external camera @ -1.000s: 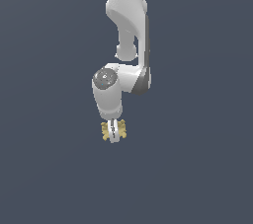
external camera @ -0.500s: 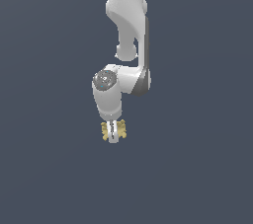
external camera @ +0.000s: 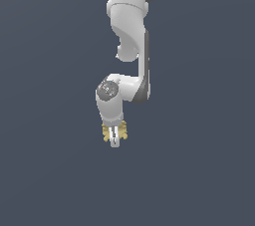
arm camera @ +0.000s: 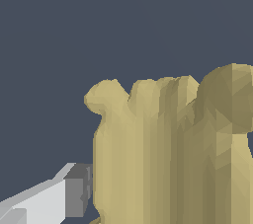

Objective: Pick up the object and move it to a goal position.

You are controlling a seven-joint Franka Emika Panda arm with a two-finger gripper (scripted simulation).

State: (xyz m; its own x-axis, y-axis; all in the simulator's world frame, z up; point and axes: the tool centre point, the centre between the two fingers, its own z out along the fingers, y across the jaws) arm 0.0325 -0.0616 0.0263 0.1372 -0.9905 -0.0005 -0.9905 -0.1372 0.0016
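**Object Between the Fingers, Goal Not in Sight**

The Panda arm's gripper (external camera: pixel 115 138) points down, its fingers around the pale-yellow object (external camera: pixel 106 133), whose lumpy edges poke out on both sides of the jaws. In the wrist view the object (arm camera: pixel 168 154) fills the frame beside one finger (arm camera: pixel 74 191). The grasp and the carry to the goal remain, and no goal marker is visible.
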